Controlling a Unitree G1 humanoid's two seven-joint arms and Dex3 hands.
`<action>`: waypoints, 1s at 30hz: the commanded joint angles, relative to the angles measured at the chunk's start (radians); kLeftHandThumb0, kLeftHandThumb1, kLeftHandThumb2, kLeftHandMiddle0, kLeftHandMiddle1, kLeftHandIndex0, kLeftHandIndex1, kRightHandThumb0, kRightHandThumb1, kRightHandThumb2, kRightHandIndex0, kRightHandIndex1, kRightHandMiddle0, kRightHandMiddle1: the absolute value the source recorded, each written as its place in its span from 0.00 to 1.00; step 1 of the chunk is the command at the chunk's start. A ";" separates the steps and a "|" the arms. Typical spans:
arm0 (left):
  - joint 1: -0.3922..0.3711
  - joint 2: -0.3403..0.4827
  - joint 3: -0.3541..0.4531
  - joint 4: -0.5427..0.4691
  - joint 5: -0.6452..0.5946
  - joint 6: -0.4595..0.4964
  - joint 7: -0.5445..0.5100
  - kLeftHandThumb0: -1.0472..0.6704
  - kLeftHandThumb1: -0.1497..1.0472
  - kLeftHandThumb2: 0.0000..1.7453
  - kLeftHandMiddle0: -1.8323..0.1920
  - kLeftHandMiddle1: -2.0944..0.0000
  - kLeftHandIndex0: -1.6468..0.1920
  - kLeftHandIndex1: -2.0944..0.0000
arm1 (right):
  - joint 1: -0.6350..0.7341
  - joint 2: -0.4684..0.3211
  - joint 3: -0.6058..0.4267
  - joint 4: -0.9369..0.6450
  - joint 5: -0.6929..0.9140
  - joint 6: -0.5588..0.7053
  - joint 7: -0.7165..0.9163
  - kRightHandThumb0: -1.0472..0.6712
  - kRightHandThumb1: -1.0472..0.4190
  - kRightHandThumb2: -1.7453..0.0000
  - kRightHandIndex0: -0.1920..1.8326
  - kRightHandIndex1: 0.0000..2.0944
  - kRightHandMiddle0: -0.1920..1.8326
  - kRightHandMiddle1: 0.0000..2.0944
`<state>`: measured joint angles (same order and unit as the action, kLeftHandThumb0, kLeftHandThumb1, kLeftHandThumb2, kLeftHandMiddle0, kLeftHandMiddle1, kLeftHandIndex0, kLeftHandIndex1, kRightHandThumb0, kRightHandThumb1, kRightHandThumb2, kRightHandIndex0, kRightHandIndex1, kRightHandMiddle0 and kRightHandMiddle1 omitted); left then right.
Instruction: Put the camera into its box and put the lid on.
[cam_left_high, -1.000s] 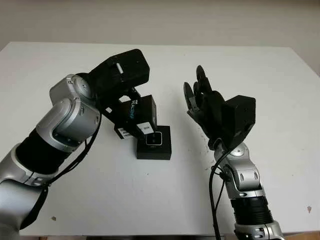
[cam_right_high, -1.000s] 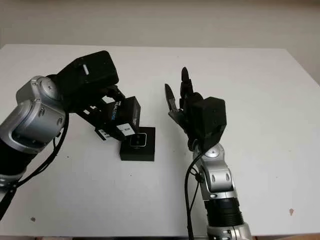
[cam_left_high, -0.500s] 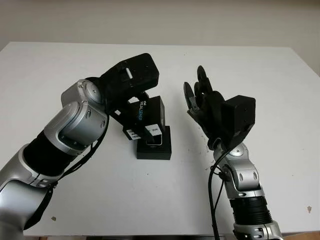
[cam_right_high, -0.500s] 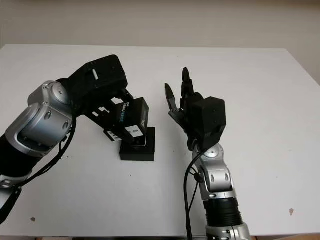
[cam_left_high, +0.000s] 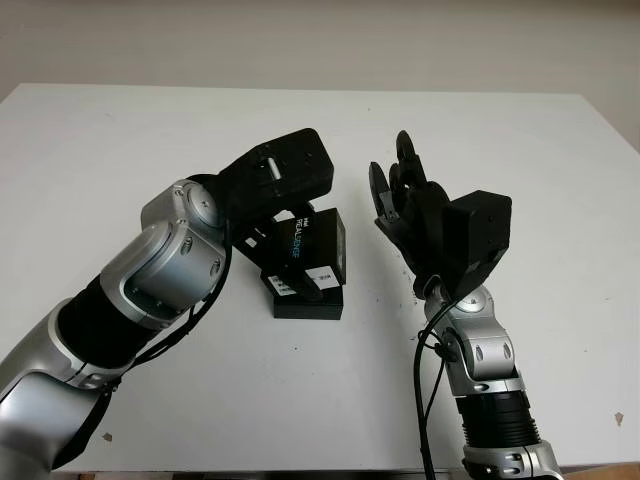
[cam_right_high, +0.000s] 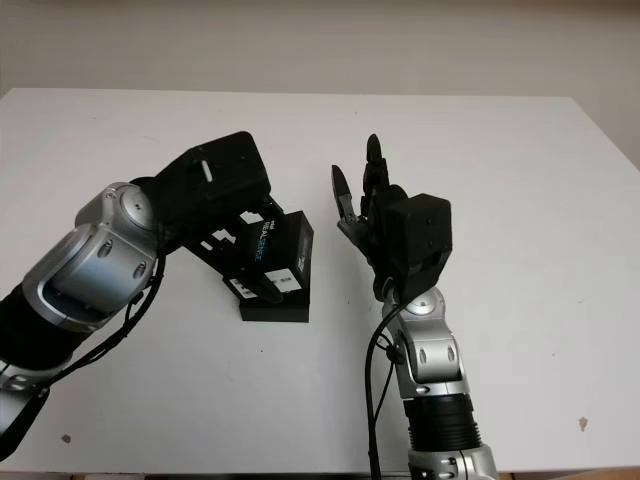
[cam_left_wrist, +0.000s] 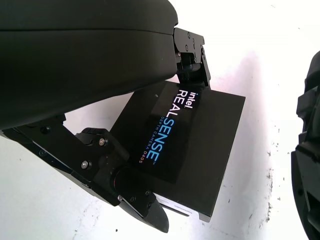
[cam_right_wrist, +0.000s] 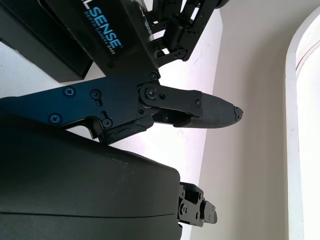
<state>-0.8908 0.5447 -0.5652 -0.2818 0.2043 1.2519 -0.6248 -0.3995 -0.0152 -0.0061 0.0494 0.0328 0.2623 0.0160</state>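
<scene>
Two black hands work over the white table (cam_left_high: 120, 140): the left hand (cam_left_high: 275, 205) clamps a flat black cardboard lid printed "RealSense" (cam_left_high: 315, 248), held tilted directly above the open black box base (cam_left_high: 308, 303). Beside them to the right, the right hand (cam_left_high: 405, 200) is raised, open and holding nothing.

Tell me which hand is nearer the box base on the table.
Left. The left hand holds the lid tilted right over the box base, partly covering it. The right hand is open, raised off to the base's right, apart from it.
</scene>
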 joint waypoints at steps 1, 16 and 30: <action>0.011 -0.007 -0.010 -0.014 -0.006 0.002 0.014 0.51 0.92 0.03 0.62 0.20 0.74 0.17 | -0.015 0.005 0.002 -0.003 -0.004 -0.009 -0.005 0.20 0.00 0.70 0.01 0.02 0.02 0.03; 0.010 0.012 -0.032 0.012 -0.013 -0.040 0.041 0.50 0.93 0.03 0.63 0.15 0.75 0.16 | -0.003 0.005 0.000 -0.007 0.002 -0.015 0.004 0.21 0.00 0.69 0.01 0.03 0.02 0.03; 0.008 0.046 -0.021 0.007 -0.020 -0.055 0.024 0.54 0.94 0.03 0.62 0.15 0.78 0.15 | -0.010 0.004 0.002 0.012 0.005 -0.023 0.014 0.21 0.00 0.69 0.01 0.03 0.01 0.03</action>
<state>-0.8790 0.5812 -0.5858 -0.2707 0.1857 1.1971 -0.5959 -0.3991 -0.0115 -0.0059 0.0564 0.0385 0.2534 0.0288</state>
